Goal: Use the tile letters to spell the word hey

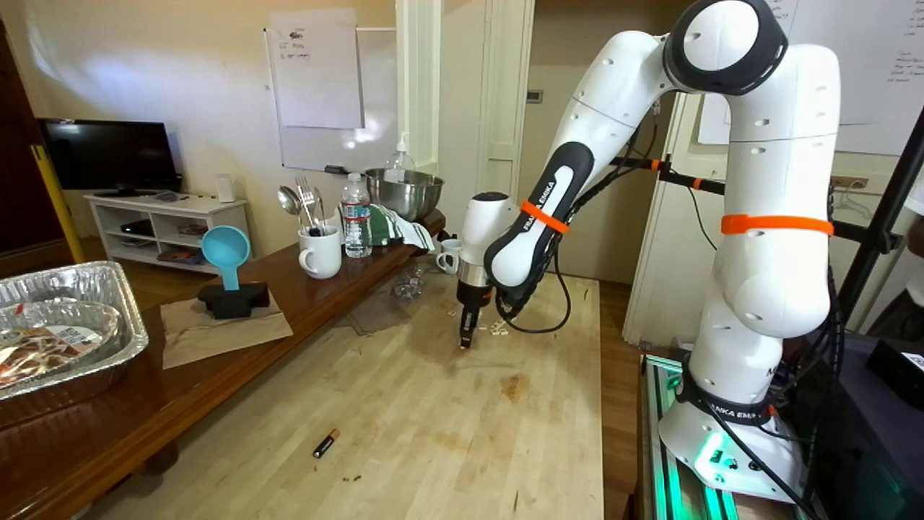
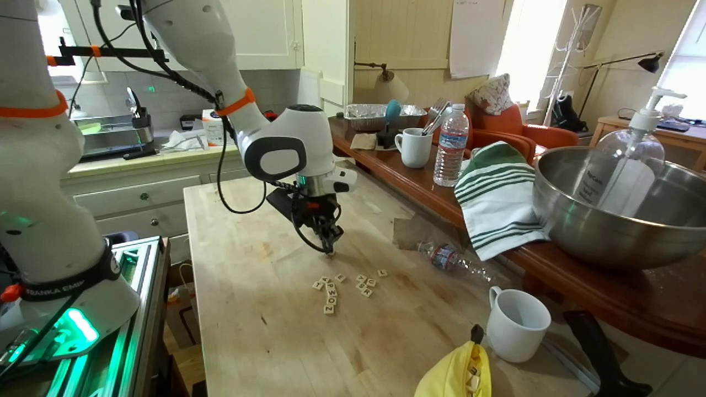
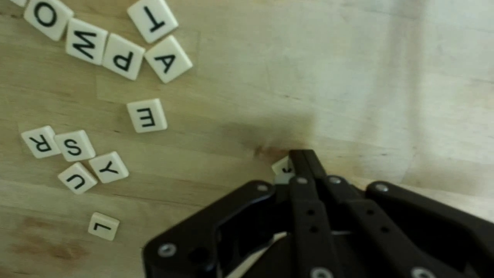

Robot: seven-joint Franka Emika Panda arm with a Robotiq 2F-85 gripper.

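Letter tiles lie scattered face up on the pale, brown-stained wooden worktop; in the wrist view, one tile shows partly behind my closed hand, its fingers pressed together. Alongside runs a darker ledge carrying a steel bowl. Farther back, in an exterior view: a television and a whiteboard.

Black-lettered cream tiles, black hand

The window glares, blown out to white
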